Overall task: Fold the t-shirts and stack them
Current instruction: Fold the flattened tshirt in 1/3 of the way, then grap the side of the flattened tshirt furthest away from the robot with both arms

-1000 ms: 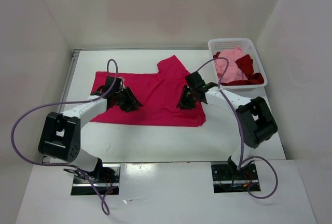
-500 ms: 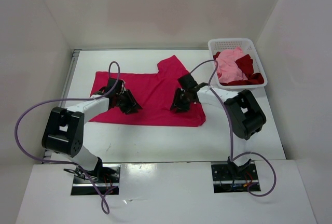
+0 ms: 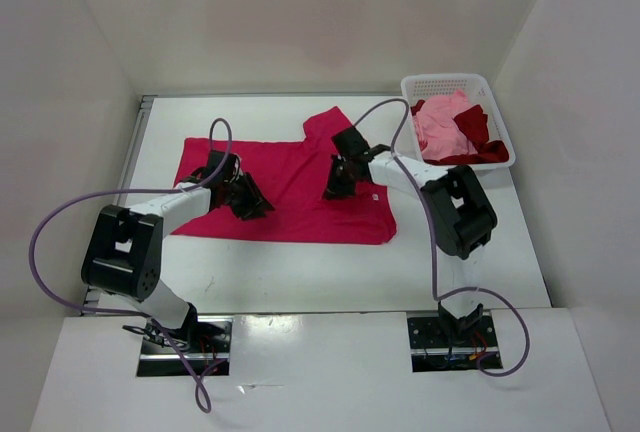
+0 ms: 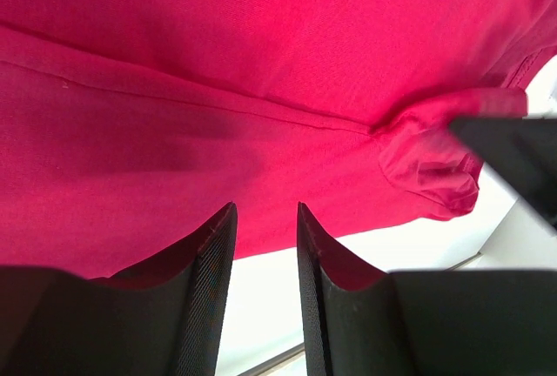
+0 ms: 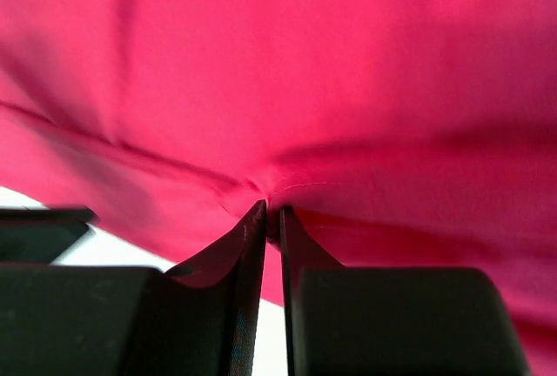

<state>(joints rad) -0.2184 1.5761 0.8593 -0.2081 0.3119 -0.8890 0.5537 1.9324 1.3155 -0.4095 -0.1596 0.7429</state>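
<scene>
A crimson-pink t-shirt [image 3: 295, 177] lies spread flat across the middle of the worktop [image 3: 300, 272], one sleeve pointing toward the far edge and its hem running along the left side. Both arms reach over it.

The left gripper [image 3: 258, 207] sits low over the shirt's left half, near its near edge. In the left wrist view its fingers [image 4: 204, 289] stand parted, with bare worktop showing through the gap and no cloth caught between them.

The right gripper [image 3: 332, 192] is down on the shirt's right half, just below the sleeve. In the right wrist view its fingers [image 5: 235, 298] are drawn almost together on a small pucker of the crimson-pink cloth, and creases fan out from the tips.

At the far right corner stands a white lattice basket [image 3: 445, 80]. A crumpled pale pink t-shirt [image 3: 440, 127] fills most of it, and a dark red t-shirt [image 3: 475, 122] is bunched against its right and near walls, partly under the pale one.
</scene>
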